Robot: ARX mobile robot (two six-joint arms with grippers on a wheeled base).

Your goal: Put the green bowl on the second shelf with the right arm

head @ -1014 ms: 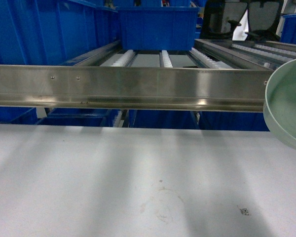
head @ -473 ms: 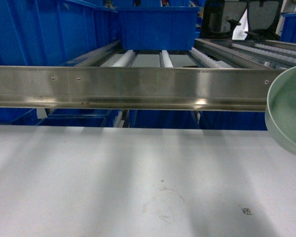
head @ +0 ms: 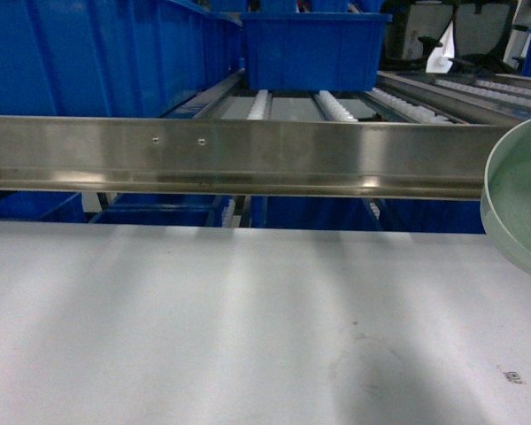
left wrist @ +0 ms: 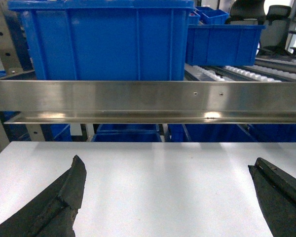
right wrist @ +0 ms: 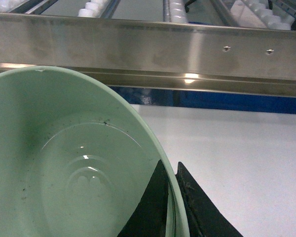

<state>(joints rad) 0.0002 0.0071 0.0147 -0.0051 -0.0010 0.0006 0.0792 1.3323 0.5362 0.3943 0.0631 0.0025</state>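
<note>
Pale mint-green and smooth, the small round green bowl (right wrist: 64, 168) is hanging in the air at the right edge of the head view (head: 520, 199), tilted so that its inside is facing the camera, above the flat white tabletop (head: 248, 328) and just in front of the rack. The right arm's black ribbed gripper (right wrist: 173, 207) is pinching the bowl's thin rim, one finger lying inside the wall and the other outside it, with the rim caught between them. A few dark specks are showing on the bowl's inner surface.

Directly ahead, the shiny stainless-steel front rail (head: 239, 155) of the second shelf (head: 296, 106) is running across the view, and behind it white roller rails are leading back to a deep blue plastic crate (head: 314, 49) standing at the far end. The bowl is sitting level with this rail, not yet on the rollers.

Low over the tabletop, the left arm's black gripper (left wrist: 167, 197) is holding its two fingers spread wide apart, with nothing between them. Another large blue crate (left wrist: 103, 42) is filling the shelf before it.
</note>
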